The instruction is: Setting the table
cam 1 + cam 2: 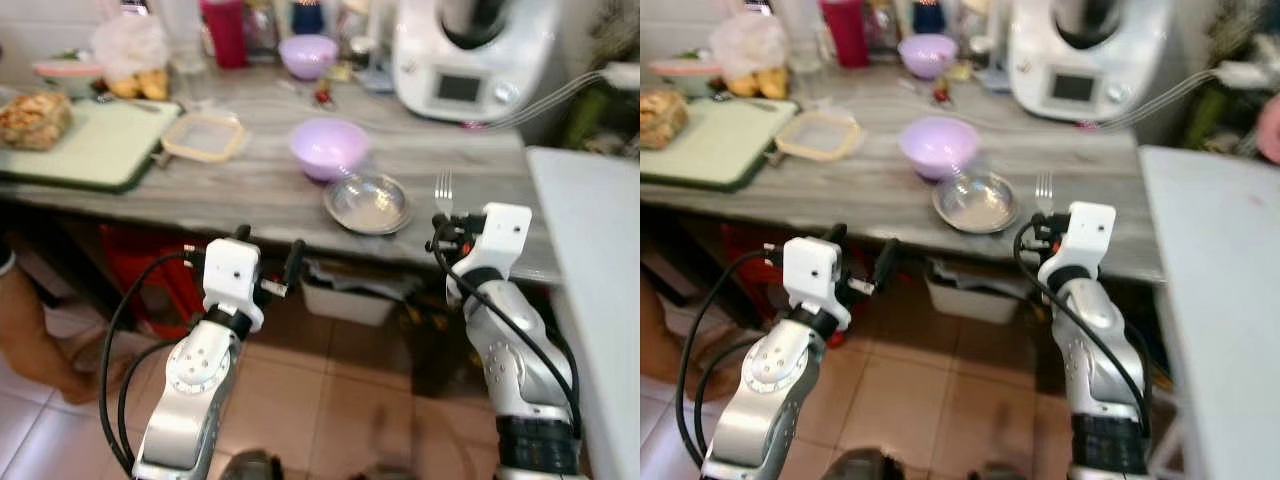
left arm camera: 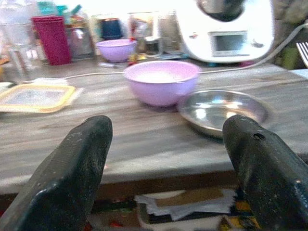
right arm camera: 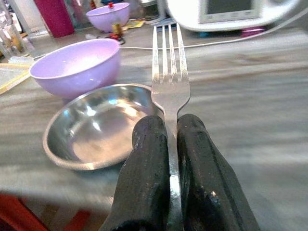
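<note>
Right gripper pinches a shiny metal fork, tines upright, at the worktop front edge beside a round steel dish. Left gripper gapes wide, empty, apparently below that edge.

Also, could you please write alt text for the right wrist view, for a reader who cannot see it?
The right gripper is shut on a fork, tines pointing forward over a grey counter. A shallow metal dish and a purple bowl sit on that counter beyond.
</note>
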`<state>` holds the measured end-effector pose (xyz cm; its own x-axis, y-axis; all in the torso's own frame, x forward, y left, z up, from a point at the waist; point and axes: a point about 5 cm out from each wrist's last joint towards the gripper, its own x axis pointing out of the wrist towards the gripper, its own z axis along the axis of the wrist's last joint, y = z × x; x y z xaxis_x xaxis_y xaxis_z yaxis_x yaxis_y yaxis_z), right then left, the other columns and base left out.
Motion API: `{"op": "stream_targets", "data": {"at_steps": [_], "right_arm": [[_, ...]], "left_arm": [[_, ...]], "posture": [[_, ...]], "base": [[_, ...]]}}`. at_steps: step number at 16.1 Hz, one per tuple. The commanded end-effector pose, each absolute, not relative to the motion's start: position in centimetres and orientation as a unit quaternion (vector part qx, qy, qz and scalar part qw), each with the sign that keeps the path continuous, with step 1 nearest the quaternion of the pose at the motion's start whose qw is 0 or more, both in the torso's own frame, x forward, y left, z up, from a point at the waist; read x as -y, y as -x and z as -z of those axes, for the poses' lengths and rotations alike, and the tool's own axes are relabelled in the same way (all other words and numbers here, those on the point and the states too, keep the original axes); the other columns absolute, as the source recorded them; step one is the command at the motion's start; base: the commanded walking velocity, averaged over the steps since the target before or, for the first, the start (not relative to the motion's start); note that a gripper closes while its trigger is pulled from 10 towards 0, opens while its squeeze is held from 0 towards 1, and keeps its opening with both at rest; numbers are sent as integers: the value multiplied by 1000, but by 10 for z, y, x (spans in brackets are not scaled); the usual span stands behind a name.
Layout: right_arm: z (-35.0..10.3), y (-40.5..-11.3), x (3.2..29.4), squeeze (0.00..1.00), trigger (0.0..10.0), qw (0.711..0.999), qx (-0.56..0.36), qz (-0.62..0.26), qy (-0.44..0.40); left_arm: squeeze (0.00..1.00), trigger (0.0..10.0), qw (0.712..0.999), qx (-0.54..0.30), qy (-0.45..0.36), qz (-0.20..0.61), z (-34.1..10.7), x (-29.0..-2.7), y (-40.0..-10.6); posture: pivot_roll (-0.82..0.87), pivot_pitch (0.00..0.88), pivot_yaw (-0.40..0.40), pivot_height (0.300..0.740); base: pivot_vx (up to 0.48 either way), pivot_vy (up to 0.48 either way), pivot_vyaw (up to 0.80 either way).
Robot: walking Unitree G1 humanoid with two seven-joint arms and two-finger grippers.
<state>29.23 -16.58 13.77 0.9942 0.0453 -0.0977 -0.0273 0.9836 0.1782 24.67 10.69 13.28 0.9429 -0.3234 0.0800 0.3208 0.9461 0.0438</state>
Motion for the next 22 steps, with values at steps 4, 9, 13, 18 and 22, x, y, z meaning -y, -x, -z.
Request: {"op": "stream_targets", "data": {"at_steps": [4, 9, 13, 18, 22], "right_arm": [[-138, -296, 167, 0, 10000, 995, -54, -2, -86], [-132, -298, 187, 0, 10000, 994, -67, 47, -69], [-128, -301, 197, 0, 10000, 992, -84, 62, -69], [-124, -313, 223, 0, 10000, 987, -108, 104, -65], [-118, -323, 216, 0, 10000, 984, -127, 87, -92]], "left_arm": [[0, 10000, 988, 52, 2, 149, -137, -116, -244], [0, 10000, 989, 45, -2, 139, -136, -123, -240], [0, 10000, 989, 43, -2, 139, -137, -124, -239], [0, 10000, 989, 37, -3, 142, -137, -126, -236], [0, 10000, 989, 33, -7, 145, -138, -128, -234]], "posture": [[6, 71, 0, 740], [17, 86, 4, 740], [21, 99, 11, 740], [31, 123, 19, 740], [46, 130, 24, 740]], "base": [[344, 0, 0], [0, 0, 0], [0, 0, 0], [0, 0, 0], [0, 0, 0]]}}
